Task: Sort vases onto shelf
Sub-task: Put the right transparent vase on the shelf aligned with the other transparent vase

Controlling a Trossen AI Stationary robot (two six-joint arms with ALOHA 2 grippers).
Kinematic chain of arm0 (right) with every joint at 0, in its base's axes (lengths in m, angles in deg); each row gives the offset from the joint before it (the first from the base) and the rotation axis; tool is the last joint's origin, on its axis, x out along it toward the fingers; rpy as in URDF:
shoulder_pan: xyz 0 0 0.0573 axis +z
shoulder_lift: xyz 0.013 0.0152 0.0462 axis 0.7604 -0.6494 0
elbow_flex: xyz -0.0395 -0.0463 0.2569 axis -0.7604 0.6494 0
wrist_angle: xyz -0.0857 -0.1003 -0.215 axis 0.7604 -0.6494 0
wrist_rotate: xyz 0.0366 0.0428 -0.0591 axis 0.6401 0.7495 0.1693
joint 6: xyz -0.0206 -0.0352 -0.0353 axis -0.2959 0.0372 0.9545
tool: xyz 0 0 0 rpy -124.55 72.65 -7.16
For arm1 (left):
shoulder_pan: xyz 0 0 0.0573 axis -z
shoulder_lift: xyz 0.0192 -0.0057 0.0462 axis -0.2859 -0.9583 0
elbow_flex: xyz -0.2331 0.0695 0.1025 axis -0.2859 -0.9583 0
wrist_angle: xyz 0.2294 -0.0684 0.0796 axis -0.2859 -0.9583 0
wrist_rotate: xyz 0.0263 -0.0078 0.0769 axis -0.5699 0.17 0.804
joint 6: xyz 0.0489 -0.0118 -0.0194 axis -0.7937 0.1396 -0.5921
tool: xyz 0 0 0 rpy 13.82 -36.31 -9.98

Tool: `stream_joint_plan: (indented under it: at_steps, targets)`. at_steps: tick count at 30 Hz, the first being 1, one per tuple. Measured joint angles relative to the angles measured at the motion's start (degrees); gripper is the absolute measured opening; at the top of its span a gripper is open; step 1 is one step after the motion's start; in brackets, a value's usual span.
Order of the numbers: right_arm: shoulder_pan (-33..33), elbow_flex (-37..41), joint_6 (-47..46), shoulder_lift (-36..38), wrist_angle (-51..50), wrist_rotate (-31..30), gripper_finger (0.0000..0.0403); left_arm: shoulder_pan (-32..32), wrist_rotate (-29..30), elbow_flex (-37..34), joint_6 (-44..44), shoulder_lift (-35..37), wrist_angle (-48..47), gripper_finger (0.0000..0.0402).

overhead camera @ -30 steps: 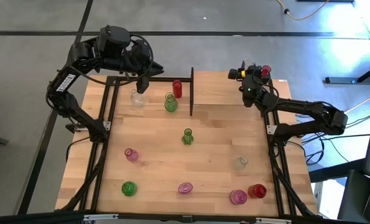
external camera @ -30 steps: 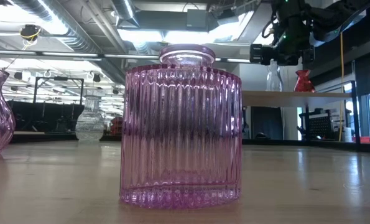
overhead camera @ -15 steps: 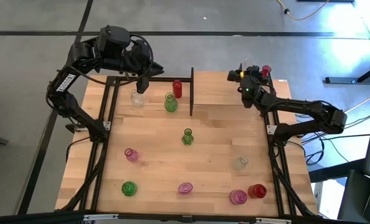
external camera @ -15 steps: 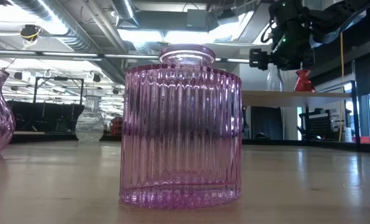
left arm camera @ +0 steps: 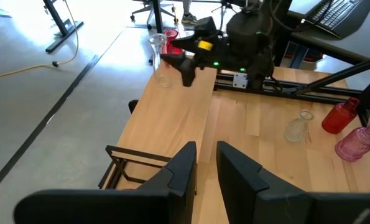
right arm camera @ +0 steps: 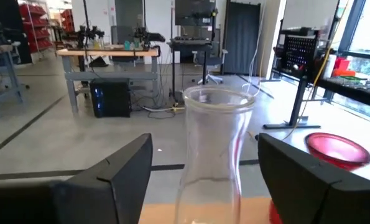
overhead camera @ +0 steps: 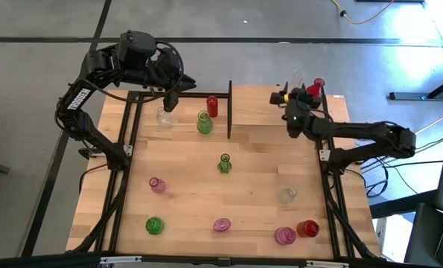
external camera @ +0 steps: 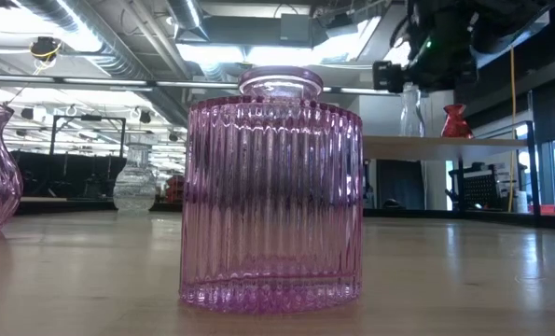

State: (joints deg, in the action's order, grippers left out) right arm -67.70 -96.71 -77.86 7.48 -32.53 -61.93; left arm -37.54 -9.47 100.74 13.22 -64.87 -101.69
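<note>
A robotics lab or workshop is shown, set in an industrial hall. A bare grey concrete floor is seen around the tabletop, with a cable trailed across it. Exposed silver ducts and strip lights are seen overhead. Workbenches loaded with equipment, a computer tower beneath one, red storage bins on racks and a rolling office chair are visible beyond.

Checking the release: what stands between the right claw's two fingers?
A clear vase stands between the open right claw's fingers, beside a red vase, in the right wrist view.
</note>
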Motion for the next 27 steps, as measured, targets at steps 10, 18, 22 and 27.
stream_joint_plan:
  at_steps: [10, 18, 22, 27]
  targets:
    - [26.1, 0.0, 3.9, 3.4, 1.4, -13.6, 0.0271, 0.0, -0.1, 0.0, 0.8, 0.0, 0.0, 0.0057]
    - [45.4, -6.3, 16.1, 5.9, 14.7, -13.5, 0.0271, 0.0, -0.2, -1.0, 1.0, 0.0, -3.5, 0.0057]
    - [53.7, -13.8, 24.2, 8.6, 15.3, -13.5, 0.0271, 0.0, -5.4, -4.7, 1.0, 0.0, -6.0, 0.0057]
    - [63.1, -22.9, 32.2, 11.3, 15.0, -13.7, 0.0271, 1.5, -13.2, -12.4, -0.2, 0.0, -5.1, 0.0057]
